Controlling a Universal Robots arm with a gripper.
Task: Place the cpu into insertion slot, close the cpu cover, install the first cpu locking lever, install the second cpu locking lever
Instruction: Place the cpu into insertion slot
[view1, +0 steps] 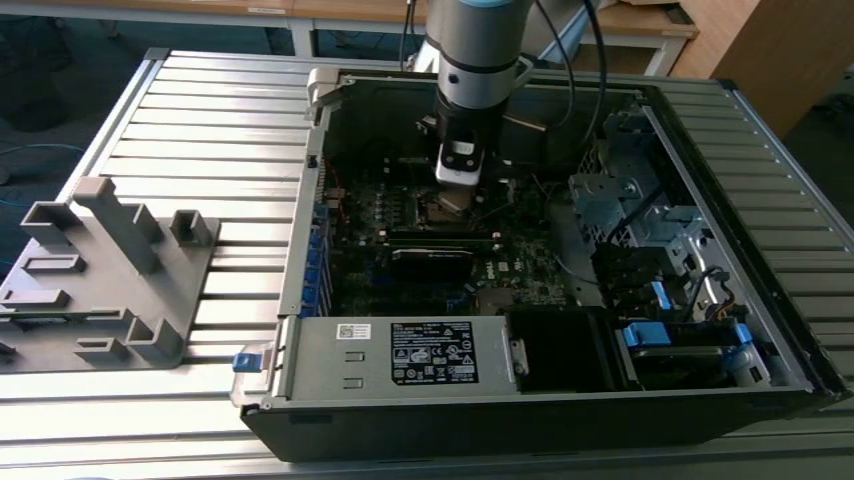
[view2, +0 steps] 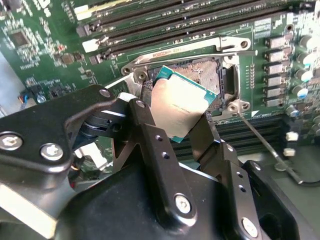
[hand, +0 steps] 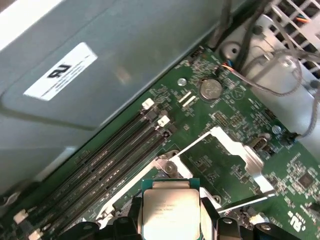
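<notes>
We list the cpu (view2: 182, 100), clamped between the jaws of the gripper (view2: 176, 109), poised over the open insertion slot (view2: 202, 75). We judge it wants levelling, edges squared to the slot's rim, before seating.

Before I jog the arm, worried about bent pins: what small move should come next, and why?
Probably square the cpu to the insertion slot and centre it above, before any lowering. The gripper holds it above the socket, and it looks skewed against the silver rim, covering just one corner. The cpu cover stands open.
</notes>
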